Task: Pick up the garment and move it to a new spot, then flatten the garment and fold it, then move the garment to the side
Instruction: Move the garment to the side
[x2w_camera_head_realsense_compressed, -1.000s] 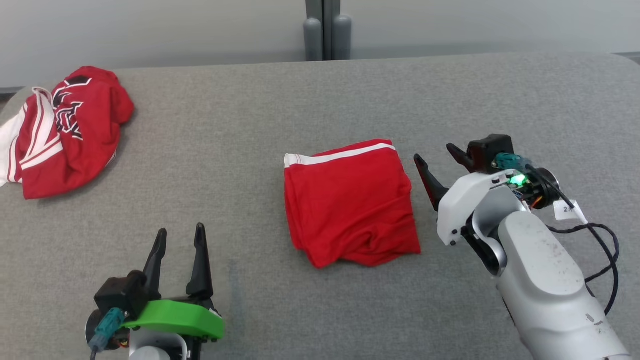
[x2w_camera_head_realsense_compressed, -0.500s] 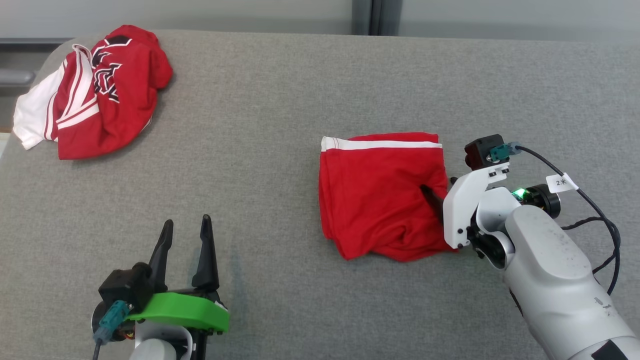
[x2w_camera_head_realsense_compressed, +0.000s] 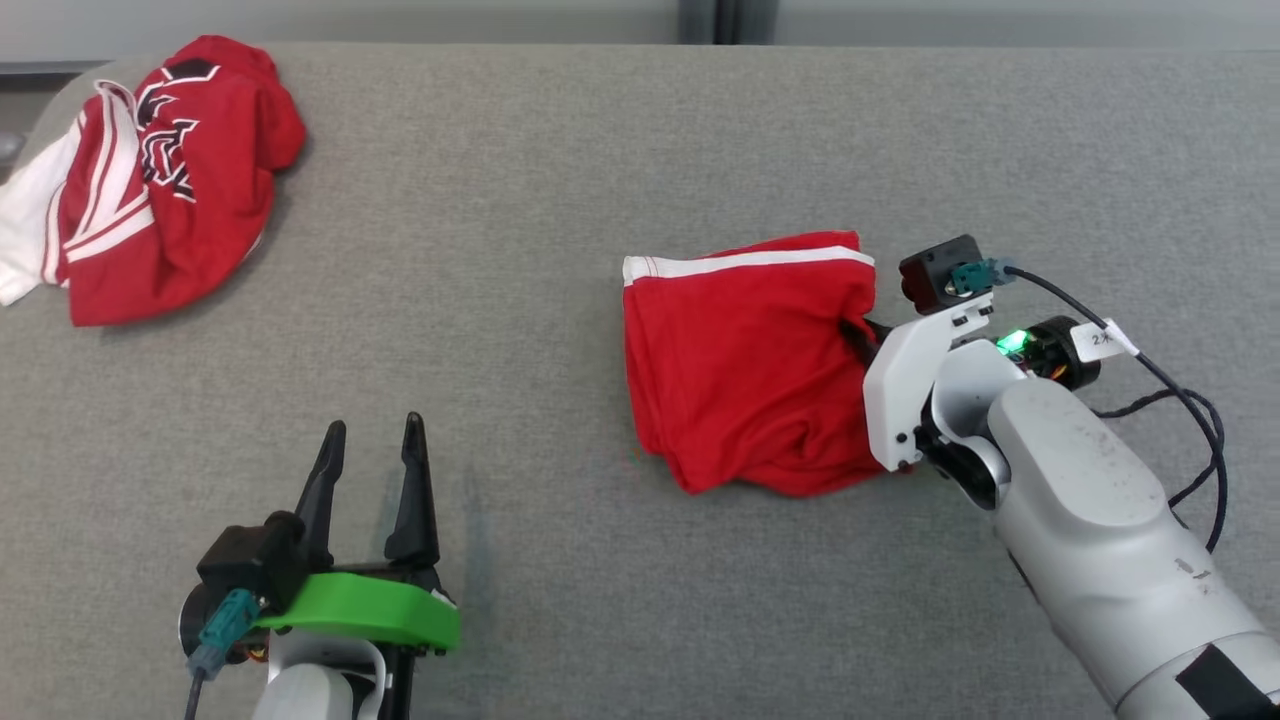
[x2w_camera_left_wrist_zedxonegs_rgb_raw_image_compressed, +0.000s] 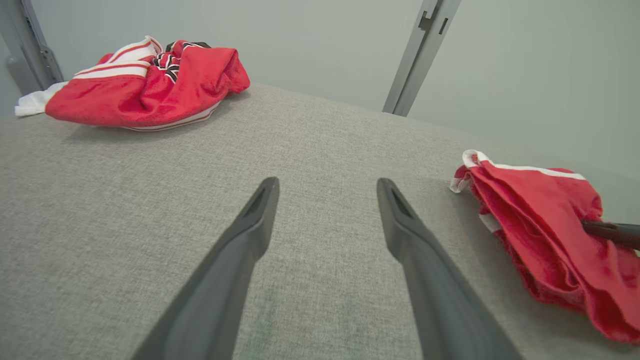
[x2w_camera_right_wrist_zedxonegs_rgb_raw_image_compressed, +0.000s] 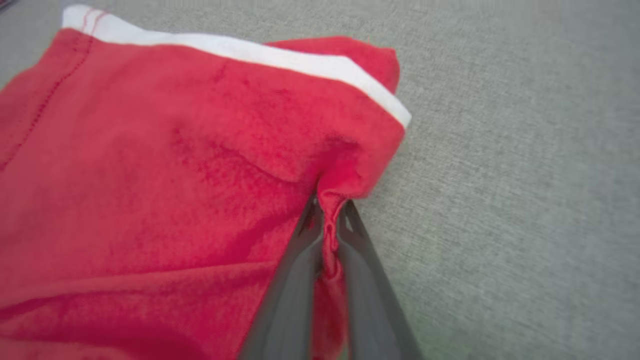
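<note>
Because the garment (x2w_camera_head_realsense_compressed: 745, 370) has already been folded into a compact red block, only the final step, the move to the side, is judged to be left. The garment lies on the grey tabletop (x2w_camera_head_realsense_compressed: 520, 200), right of centre in the head view, and is held at its right edge by the right gripper (x2w_camera_right_wrist_zedxonegs_rgb_raw_image_compressed: 328, 217), whose jaws are closed on a pinch of red cloth. A grip at the edge is presumably chosen so that the block can be dragged or lifted without being opened; the cloth is bunched and slightly raised at the pinch. The left gripper (x2w_camera_head_realsense_compressed: 373, 430) is positioned at the lower left of the head view, well apart from the garment, its jaws open with nothing between them, so that the path is not obstructed. A crumpled red-and-white garment (x2w_camera_head_realsense_compressed: 150, 180) lies at the far left. Care is to be taken that lower layers are not left behind.
</note>
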